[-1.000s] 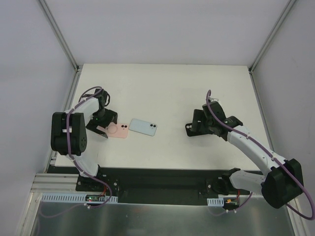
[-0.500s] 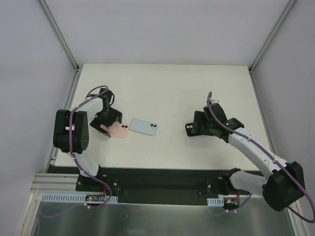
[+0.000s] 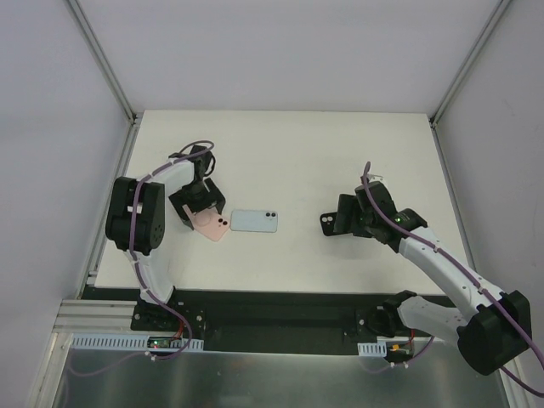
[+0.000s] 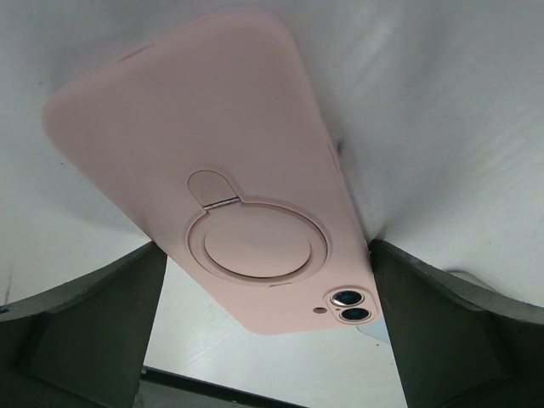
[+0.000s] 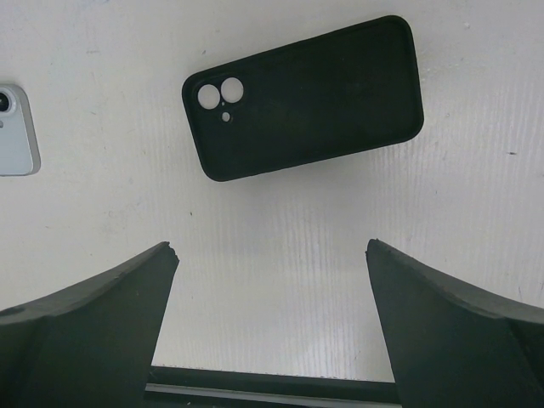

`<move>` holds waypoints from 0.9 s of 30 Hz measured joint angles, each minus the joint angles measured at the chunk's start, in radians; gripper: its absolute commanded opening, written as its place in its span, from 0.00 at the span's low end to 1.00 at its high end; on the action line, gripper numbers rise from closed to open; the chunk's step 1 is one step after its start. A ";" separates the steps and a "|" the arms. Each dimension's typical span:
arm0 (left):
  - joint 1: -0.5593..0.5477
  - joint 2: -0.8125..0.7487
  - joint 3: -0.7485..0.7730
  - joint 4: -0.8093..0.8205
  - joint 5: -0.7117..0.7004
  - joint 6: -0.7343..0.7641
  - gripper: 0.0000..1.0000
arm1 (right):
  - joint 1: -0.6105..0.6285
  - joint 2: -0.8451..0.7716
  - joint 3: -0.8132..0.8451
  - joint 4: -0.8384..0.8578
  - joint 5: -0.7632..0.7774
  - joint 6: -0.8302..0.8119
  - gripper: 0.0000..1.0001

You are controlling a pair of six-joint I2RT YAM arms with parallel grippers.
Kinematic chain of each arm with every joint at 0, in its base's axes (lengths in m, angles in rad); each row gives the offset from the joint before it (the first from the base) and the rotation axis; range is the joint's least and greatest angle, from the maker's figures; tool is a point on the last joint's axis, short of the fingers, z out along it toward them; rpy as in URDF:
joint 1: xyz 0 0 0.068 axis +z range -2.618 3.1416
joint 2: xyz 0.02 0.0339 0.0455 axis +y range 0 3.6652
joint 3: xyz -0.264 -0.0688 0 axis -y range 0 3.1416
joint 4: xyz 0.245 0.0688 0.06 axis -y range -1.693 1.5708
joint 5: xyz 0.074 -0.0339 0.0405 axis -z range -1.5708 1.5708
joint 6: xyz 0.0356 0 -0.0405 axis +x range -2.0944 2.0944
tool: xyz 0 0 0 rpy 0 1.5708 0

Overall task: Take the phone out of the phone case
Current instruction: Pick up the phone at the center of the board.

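From my seat the white table (image 3: 280,153) fills most of the overhead view, with both arms reaching in from its near edge. The left arm (image 3: 136,217) bends across to the left-centre of the table; the right arm (image 3: 438,263) stretches in toward the right-centre, well apart from it.

The left gripper (image 3: 198,204) is open around the pink phone case (image 4: 212,153). In my left wrist feed one finger is beside each long edge, and the case lies flat on the table. Its back faces the camera, with a round ring stand (image 4: 255,251) folded flat. The phone (image 4: 353,306) is still inside the case, and I see only its two lenses through the corner cutout.

Just beside that corner, a light-blue phone (image 3: 255,222) lies flat on the table with its back up. I cannot tell whether the two touch.

The right gripper (image 5: 272,255) hangs with its fingers spread wide and nothing between them. Just beyond the fingertips, a black case (image 5: 302,98) lies flat on the table. White tabletop shows through its camera holes.
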 measured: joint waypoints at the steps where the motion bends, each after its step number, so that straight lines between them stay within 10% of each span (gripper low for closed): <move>1: -0.013 0.001 0.001 0.006 -0.004 0.023 0.99 | 0.000 0.000 0.000 0.000 0.000 0.000 0.98; 27: -0.066 -0.118 -0.154 0.175 -0.033 -0.058 0.96 | 0.000 -0.043 -0.032 -0.023 -0.002 0.007 0.97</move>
